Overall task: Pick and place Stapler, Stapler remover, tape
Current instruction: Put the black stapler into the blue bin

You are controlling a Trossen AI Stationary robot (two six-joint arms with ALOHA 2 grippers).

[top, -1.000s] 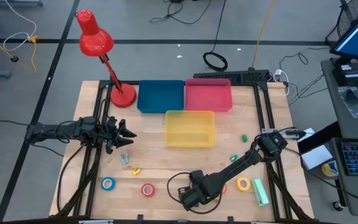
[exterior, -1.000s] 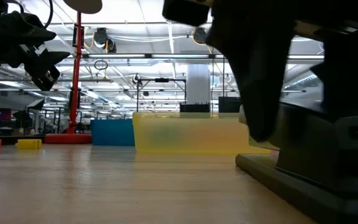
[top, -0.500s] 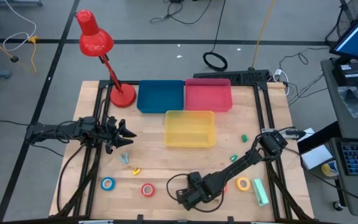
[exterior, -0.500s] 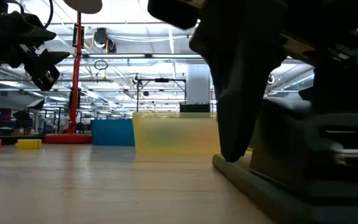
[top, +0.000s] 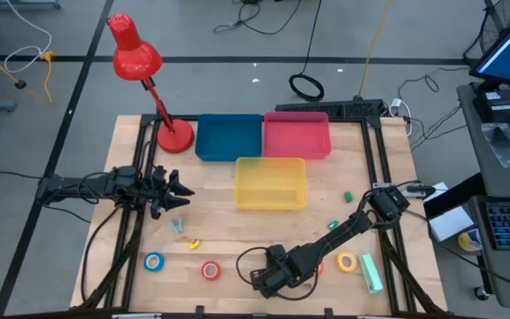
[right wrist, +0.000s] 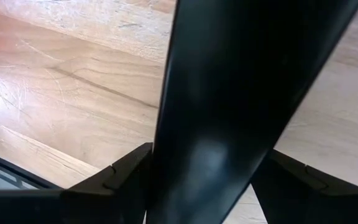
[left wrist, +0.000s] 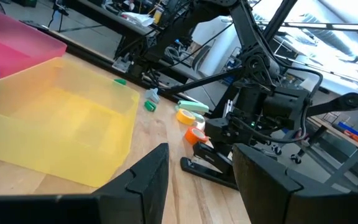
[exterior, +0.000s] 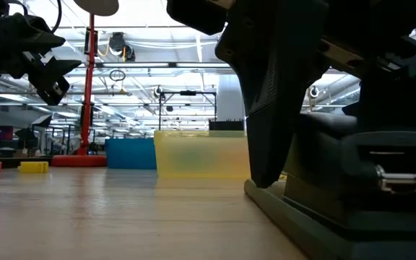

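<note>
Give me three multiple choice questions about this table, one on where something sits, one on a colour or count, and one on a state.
1. The yellow bin sits:
A. nearer the table's front than the blue bin and pink bin
B. behind both
C. on the red lamp

2. Bins on the table:
A. two
B. three
C. five

3. The black stapler is:
A. inside the pink bin
B. on the wood, between the right gripper fingers
C. hanging from the left gripper

Answers: 1 A, the high view shows it in front of both. 2 B, blue, pink, yellow. 3 B, the left wrist view shows it on the tabletop under that gripper.
</note>
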